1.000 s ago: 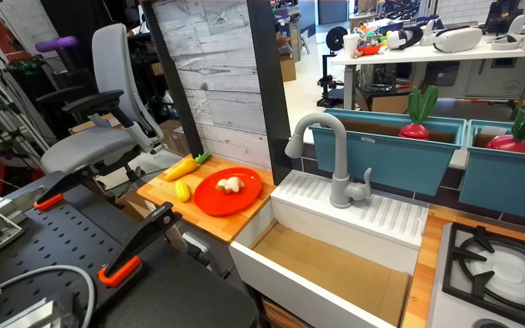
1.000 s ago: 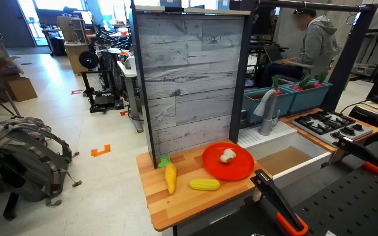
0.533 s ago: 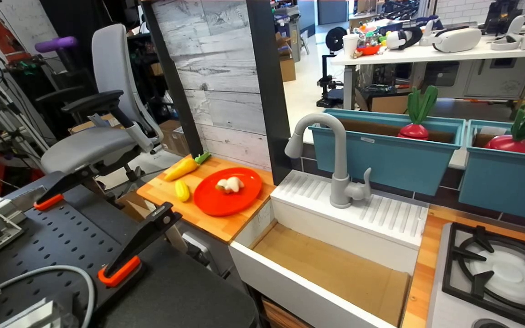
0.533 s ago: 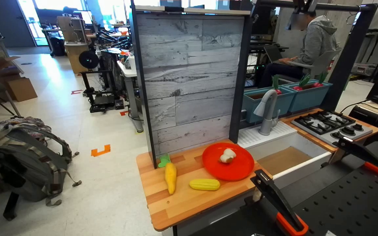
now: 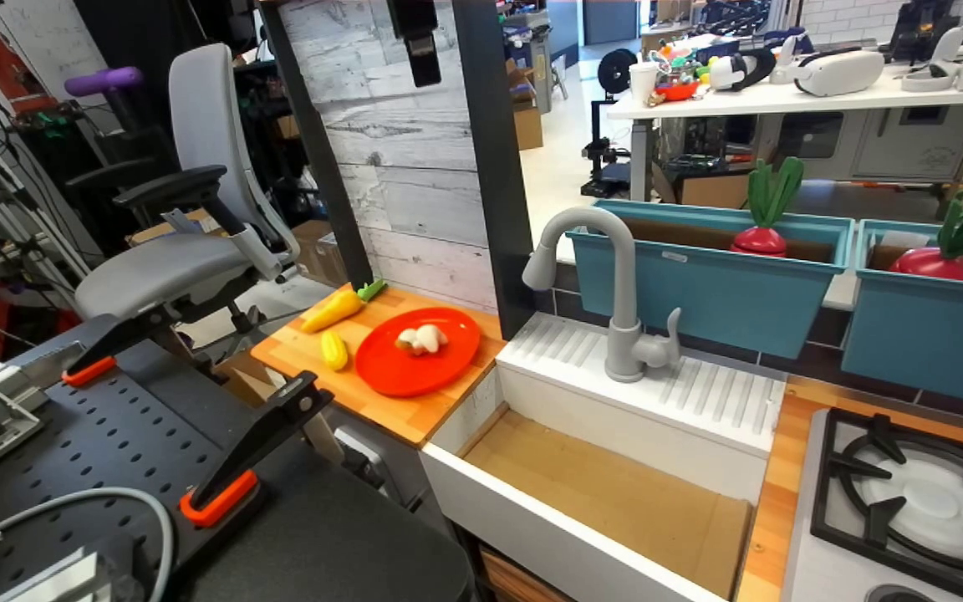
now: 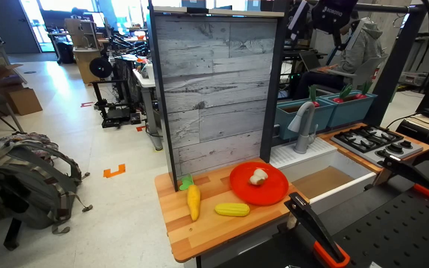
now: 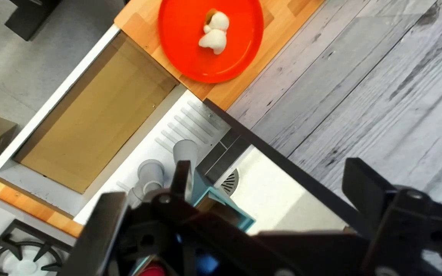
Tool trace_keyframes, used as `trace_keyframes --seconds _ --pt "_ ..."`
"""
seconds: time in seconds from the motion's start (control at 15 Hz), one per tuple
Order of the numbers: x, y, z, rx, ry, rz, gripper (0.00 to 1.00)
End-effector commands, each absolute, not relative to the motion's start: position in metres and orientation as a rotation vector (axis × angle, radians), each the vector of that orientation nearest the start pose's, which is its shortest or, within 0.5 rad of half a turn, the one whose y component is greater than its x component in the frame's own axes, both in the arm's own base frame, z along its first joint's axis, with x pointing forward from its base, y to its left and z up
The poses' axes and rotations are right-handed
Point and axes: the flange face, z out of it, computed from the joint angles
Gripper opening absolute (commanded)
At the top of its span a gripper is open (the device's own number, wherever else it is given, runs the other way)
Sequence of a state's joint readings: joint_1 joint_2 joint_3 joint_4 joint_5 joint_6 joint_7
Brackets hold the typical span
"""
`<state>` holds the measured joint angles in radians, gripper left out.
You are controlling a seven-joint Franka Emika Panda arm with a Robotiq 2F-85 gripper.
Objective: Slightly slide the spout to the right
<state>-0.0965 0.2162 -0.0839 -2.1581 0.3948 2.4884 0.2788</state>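
The spout is a tall matte grey pipe curved like an inverted U, standing on the white sink in both exterior views (image 5: 625, 267) (image 6: 304, 124). Its downturned end points toward the red plate's side. In the wrist view the spout's end (image 7: 185, 150) shows from above, partly hidden behind a gripper finger. The white sink (image 5: 548, 518) has cardboard in its basin. My gripper is open and empty, with its fingers wide apart in the wrist view (image 7: 267, 172). It hangs high above the spout, apart from it, at the top of both exterior views (image 5: 425, 67) (image 6: 320, 41).
A grey lever handle (image 5: 659, 343) sits beside the spout's base. Teal planters (image 5: 707, 284) stand behind the sink. A wood-patterned panel (image 5: 415, 159) with dark posts rises beside it. A red plate (image 5: 381, 376) with a white toy lies on the counter. A stove (image 5: 916, 502) flanks the sink.
My gripper has come down into view from the top of both exterior views; half a second ago only its tip showed in an exterior view. The spout has not moved.
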Motion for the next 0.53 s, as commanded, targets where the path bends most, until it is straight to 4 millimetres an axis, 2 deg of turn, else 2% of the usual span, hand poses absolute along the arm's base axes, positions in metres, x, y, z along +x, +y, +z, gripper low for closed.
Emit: trace_keyframes --seconds 0.0,0.47 --pt "0.587 -0.121 0.288 -2.636 1.221 -0.193 1.00" --pt "0.605 -0.143 0.254 -2.582 1.396 -0.161 1.00"
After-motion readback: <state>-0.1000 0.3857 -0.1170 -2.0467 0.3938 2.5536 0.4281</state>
